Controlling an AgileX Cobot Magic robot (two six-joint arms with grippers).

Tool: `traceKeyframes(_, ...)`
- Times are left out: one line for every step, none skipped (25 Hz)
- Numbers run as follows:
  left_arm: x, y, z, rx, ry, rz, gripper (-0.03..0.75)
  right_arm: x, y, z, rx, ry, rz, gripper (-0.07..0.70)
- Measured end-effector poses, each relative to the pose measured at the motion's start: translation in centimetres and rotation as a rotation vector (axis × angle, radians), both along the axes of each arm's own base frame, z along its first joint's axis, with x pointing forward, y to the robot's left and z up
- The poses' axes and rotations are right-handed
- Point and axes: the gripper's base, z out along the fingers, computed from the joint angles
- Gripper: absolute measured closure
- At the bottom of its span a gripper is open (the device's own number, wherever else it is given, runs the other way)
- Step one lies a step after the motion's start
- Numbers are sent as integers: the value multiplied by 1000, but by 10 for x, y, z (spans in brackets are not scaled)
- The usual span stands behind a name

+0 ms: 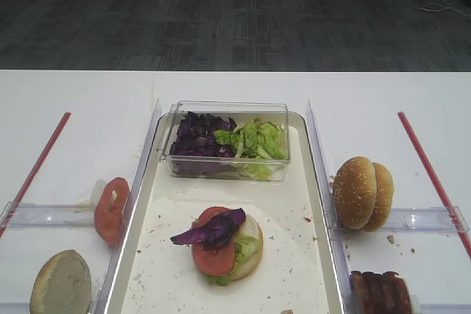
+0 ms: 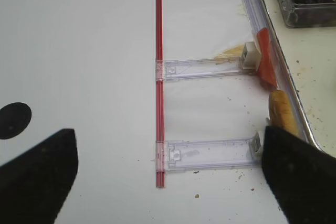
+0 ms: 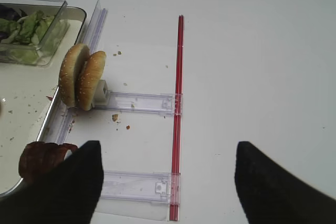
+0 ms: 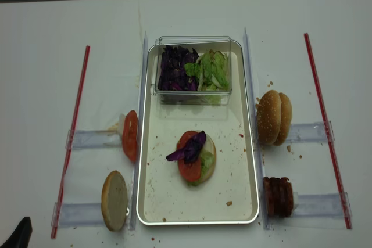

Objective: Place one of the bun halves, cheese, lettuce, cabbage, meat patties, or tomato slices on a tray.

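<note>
White table, cabbage (image 4: pixel 188 148) atop stack on tray (image 4: pixel 152 190), left hand (image 2: pixel 168 182) well apart, spread

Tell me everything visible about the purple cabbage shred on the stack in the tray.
The cabbage shred is a dark purple, floppy, wrinkled leaf piece lying flat and slightly diagonal, one pointed end trailing off to the left. It rests on a red tomato slice, which sits over light green lettuce and a pale bun half, near the middle of the cream tray. Nothing grips it; no tool is near. More purple cabbage sits apart in the clear tub behind.
</note>
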Motion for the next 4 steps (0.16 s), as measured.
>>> traceKeyframes(0, 0, 0, 0, 0, 0, 30, 0, 0, 0, 0, 0, 0, 73)
traceKeyframes(0, 0, 0, 0, 0, 0, 30, 0, 0, 0, 0, 0, 0, 73)
traceKeyframes(0, 0, 0, 0, 0, 0, 30, 0, 0, 0, 0, 0, 0, 73)
traceKeyframes(0, 0, 0, 0, 0, 0, 30, 0, 0, 0, 0, 0, 0, 73)
